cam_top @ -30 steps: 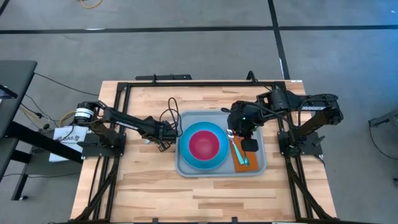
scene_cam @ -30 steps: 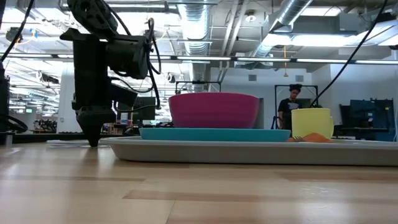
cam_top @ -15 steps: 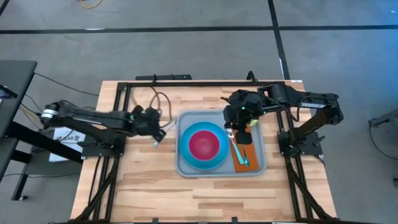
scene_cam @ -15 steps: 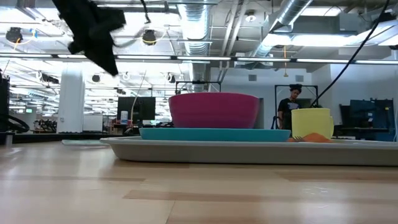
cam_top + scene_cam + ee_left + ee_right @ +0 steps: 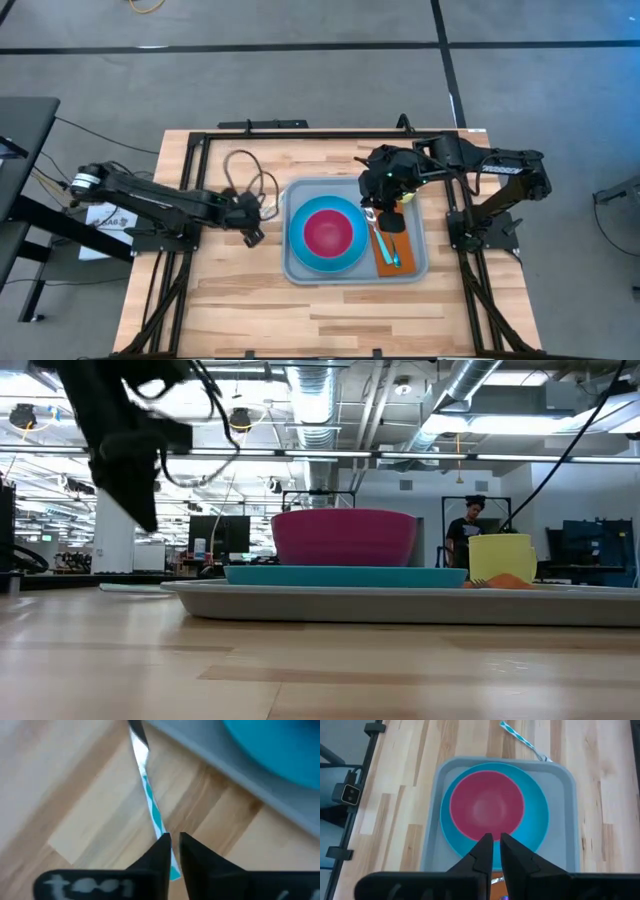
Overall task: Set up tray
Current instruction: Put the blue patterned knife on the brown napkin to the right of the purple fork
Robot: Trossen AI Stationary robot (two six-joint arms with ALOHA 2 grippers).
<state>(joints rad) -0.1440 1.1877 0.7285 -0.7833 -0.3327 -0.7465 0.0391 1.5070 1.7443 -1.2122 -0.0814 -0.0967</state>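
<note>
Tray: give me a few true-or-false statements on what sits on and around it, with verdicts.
1. The pink bowl sits on the blue plate, which is on the tray. True.
2. The teal-and-white striped stick lies inside the tray. False: it lies on the wooden table, just outside the rim.
3. An orange napkin lies on the tray beside the plate. True.
4. The left gripper hangs over the bowl. False: it is over the table on the tray's left; the right gripper is over the tray.
</note>
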